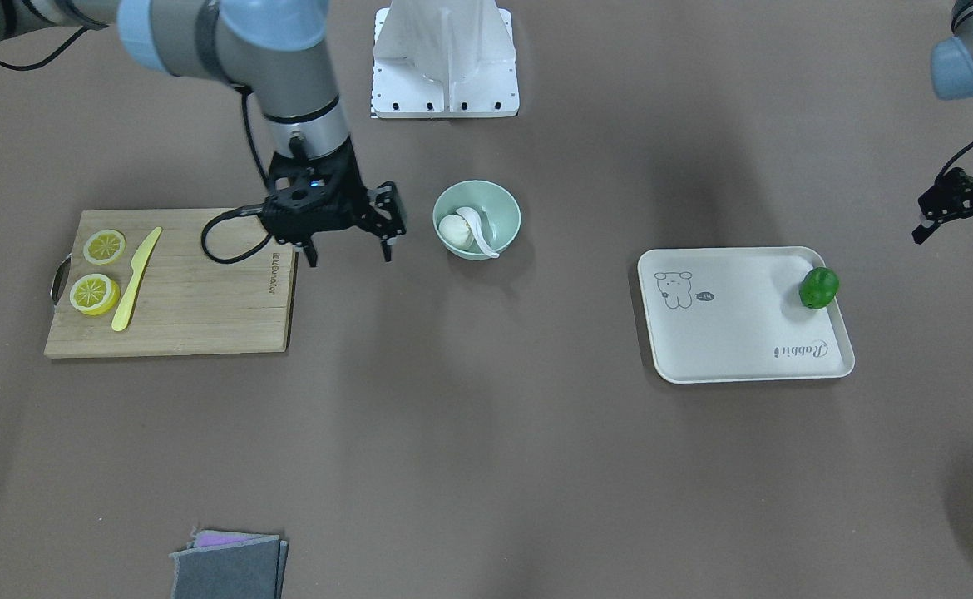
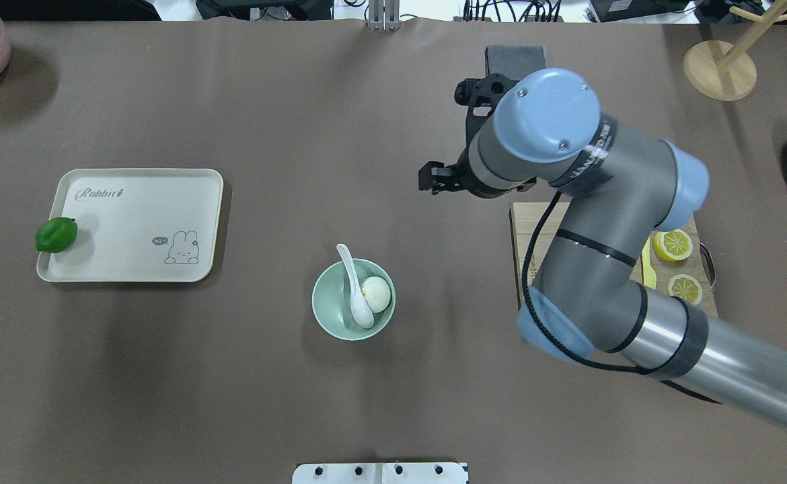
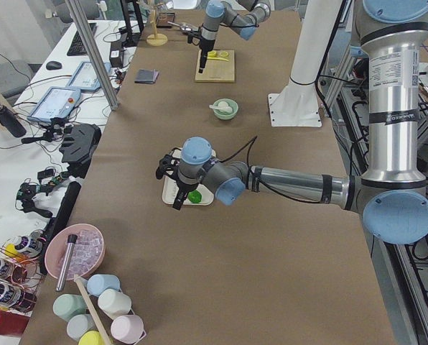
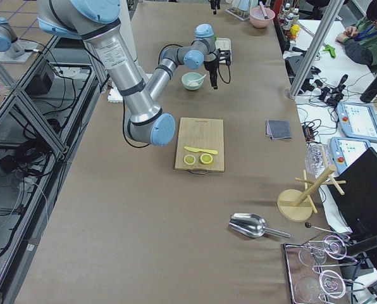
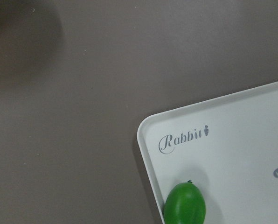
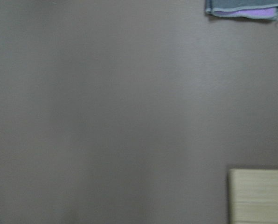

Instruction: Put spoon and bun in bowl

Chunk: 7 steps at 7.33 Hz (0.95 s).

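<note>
The pale mint-green bowl (image 1: pixel 503 200) stands near the table's middle. The white bun (image 1: pixel 453 231) and the white spoon (image 1: pixel 478 229) both lie inside it, the spoon's handle leaning over the rim. In the overhead view the bowl (image 2: pixel 323 319) holds the bun (image 2: pixel 376 294) beside the spoon (image 2: pixel 352 282). My right gripper (image 1: pixel 349 259) is open and empty, hanging between the bowl and the cutting board. My left gripper (image 1: pixel 956 243) is open and empty, off beyond the tray's far end.
A wooden cutting board (image 1: pixel 204 308) carries two lemon slices (image 1: pixel 105 246) and a yellow knife (image 1: pixel 137 279). An off-white tray (image 1: pixel 736 333) holds a green lime (image 1: pixel 819 287). A folded grey cloth (image 1: pixel 229 566) lies at the operators' edge. The robot's white base (image 1: pixel 445 58) stands behind the bowl.
</note>
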Each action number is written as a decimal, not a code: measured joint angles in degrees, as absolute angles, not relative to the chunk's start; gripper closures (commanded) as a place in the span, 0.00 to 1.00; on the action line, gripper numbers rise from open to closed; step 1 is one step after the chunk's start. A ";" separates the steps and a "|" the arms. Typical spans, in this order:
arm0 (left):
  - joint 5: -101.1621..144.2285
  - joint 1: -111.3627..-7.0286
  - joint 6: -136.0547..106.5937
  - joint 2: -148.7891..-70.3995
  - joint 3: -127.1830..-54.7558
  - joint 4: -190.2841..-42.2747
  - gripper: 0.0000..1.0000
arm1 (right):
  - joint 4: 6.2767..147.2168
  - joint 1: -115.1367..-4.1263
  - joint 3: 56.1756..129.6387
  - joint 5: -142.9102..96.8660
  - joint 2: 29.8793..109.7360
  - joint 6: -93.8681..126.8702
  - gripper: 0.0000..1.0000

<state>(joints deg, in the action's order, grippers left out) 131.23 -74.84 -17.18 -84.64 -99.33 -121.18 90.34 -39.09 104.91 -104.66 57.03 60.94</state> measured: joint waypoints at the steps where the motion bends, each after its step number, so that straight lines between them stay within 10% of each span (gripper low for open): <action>1: 131.38 -78.35 -10.05 -84.84 -99.43 -115.36 0.01 | 90.26 -43.63 105.84 -108.16 61.34 54.27 0.00; 7: 131.69 -90.66 20.07 -85.55 -97.56 -86.81 0.01 | 90.64 -74.05 108.56 -129.89 90.15 14.08 0.00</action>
<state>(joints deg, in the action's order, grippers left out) 131.69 -90.66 20.07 -85.55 -97.56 -86.81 90.64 -74.05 108.56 -129.89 90.15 14.08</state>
